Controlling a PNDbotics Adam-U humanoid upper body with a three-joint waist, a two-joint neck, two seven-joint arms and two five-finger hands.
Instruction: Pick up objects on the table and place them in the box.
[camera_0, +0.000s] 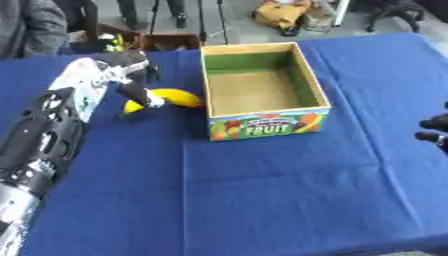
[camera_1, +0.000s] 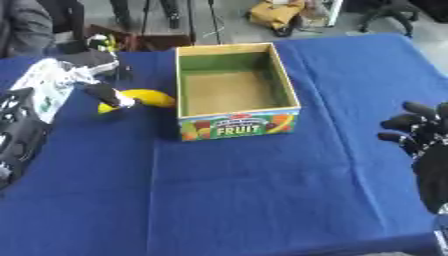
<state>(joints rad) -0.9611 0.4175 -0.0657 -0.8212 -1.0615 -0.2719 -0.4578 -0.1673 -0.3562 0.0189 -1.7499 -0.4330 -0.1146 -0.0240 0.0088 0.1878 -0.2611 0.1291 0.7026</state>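
Observation:
A yellow banana (camera_0: 179, 97) lies on the blue tablecloth just left of the open cardboard fruit box (camera_0: 267, 125). My left hand (camera_0: 129, 67) reaches over the banana's left end from above. Its fingers (camera_0: 143, 93) curl down across the fruit, and a short yellow tip shows beyond them. The box looks empty inside, with green walls and a brown floor. My right hand (camera_1: 418, 131) sits idle at the right edge of the table with fingers relaxed, well away from the box and holding nothing.
The blue-covered table (camera_0: 262, 190) stretches wide in front of and to the right of the box. Beyond its far edge are a brown crate (camera_0: 171, 41), stand legs, a yellow bag (camera_0: 282, 12) and a person's grey sleeve (camera_0: 31, 25).

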